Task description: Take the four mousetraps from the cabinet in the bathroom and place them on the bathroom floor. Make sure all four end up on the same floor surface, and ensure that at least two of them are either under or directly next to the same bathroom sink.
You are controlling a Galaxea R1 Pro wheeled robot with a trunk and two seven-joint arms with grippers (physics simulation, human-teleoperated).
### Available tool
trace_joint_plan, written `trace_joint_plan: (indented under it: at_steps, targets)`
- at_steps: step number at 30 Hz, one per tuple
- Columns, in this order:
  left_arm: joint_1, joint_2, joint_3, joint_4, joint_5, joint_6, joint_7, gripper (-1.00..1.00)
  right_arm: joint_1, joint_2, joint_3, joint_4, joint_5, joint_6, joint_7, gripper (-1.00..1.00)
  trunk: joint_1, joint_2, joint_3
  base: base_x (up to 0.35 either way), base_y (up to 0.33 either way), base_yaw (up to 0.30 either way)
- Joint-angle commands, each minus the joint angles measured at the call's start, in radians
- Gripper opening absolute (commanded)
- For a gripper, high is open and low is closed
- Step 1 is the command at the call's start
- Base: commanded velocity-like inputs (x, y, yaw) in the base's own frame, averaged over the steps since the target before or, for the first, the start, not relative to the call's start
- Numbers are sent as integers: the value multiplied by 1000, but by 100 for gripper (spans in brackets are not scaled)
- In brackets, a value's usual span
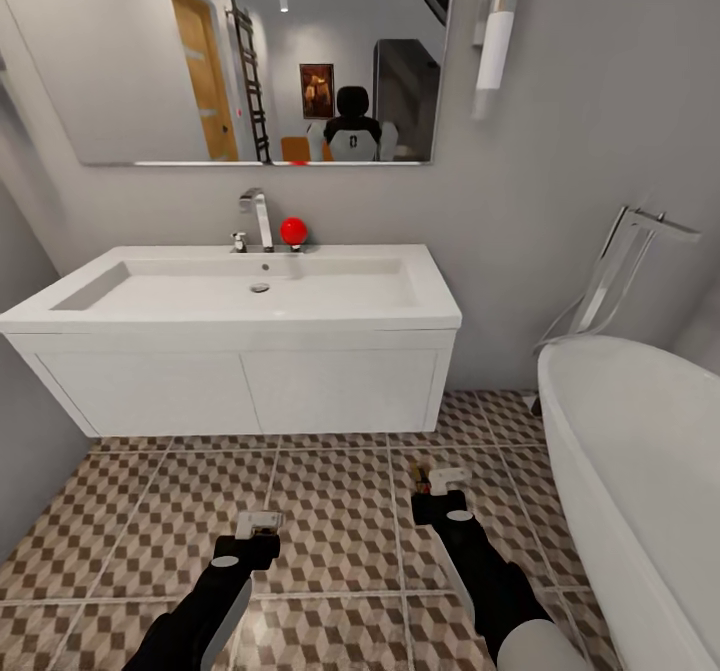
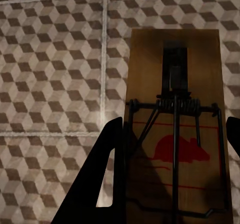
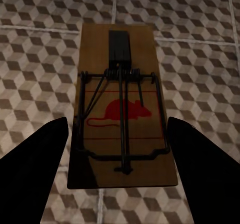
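We held our left gripper point(image 1: 258, 523) above the cube-patterned tiled floor point(image 1: 330, 511), clamped on a flat brown wooden mousetrap with red mouse print point(image 2: 176, 129) that stuck out ahead of its fingers. Our right gripper point(image 1: 432, 479) gripped a second such mousetrap point(image 3: 121, 108) likewise. Beyond both grippers hung the long white wall-mounted sink point(image 1: 240, 296).

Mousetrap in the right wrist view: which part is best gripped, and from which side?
Pinch the mousetrap across its two long wooden edges, coming in from the short end nearest the right tool. The board is flat and narrow, and wire covers its top face.
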Motion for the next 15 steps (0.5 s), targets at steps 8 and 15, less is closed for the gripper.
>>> trace_joint_plan:
  at_steps: [8,15]
  targets:
    - [-1,1,-3,-16,9,4,10,-100,0,0,3,-2,7,7,-4,-100,31,-57,-39,0,0,0]
    - [0,1,-3,-71,9,6,10,-100,0,0,1,-2,8,6,-4,-100,58,-106,-72,0,0,0]
